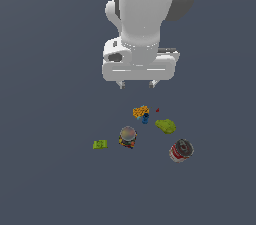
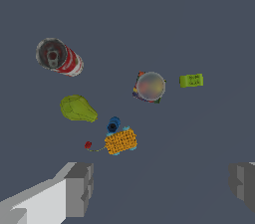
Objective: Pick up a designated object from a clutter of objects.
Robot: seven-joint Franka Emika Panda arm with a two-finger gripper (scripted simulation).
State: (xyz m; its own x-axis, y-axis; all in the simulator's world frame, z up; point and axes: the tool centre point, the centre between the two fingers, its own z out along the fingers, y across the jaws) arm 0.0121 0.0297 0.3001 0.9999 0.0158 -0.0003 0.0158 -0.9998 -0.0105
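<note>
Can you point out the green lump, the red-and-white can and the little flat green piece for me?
Green lump (image 2: 77, 108), wrist view, middle of its body.
Red-and-white can (image 1: 181, 150), exterior view, its side.
Flat green piece (image 2: 191, 80), wrist view, its top face.

Through the wrist camera I see my fingers spread wide above the bench, holding nothing. The olive lump lies between the red-and-white can and the orange-and-blue thing.

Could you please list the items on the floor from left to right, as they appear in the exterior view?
Flat green piece → grey-topped can → orange-and-blue thing → tiny red speck → olive lump → red-and-white can.
</note>
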